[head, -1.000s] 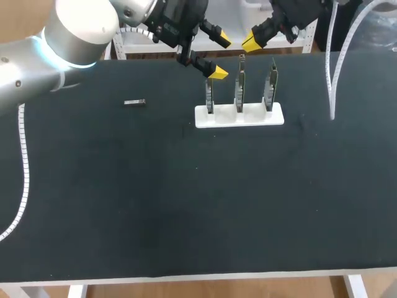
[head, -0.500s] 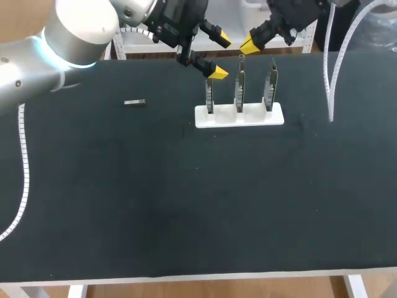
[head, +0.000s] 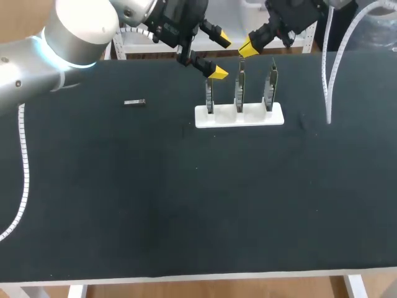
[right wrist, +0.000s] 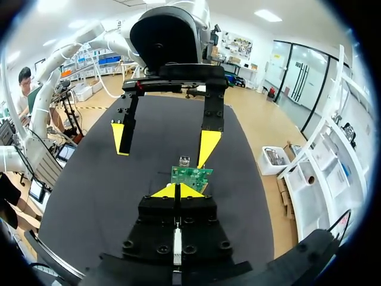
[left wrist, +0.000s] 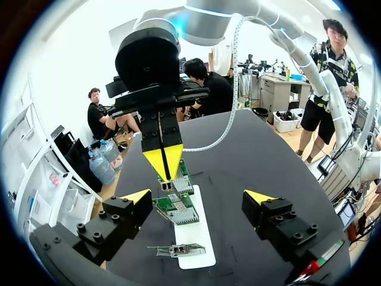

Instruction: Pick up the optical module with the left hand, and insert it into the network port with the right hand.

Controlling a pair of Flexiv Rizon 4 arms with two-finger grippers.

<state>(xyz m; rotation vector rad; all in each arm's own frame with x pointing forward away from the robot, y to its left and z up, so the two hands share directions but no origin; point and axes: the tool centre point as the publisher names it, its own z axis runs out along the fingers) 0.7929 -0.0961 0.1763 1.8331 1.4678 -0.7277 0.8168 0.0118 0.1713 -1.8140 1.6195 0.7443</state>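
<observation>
On the far half of the desk, toward its middle, a white stand holds three upright port boards. Level with it, nearer the left edge, the optical module lies flat, well apart from both end effectors. By the far edge, the left end effector hangs above the left board, wide open and empty. The right end effector is over the middle board, tips pressed together on nothing.
</observation>
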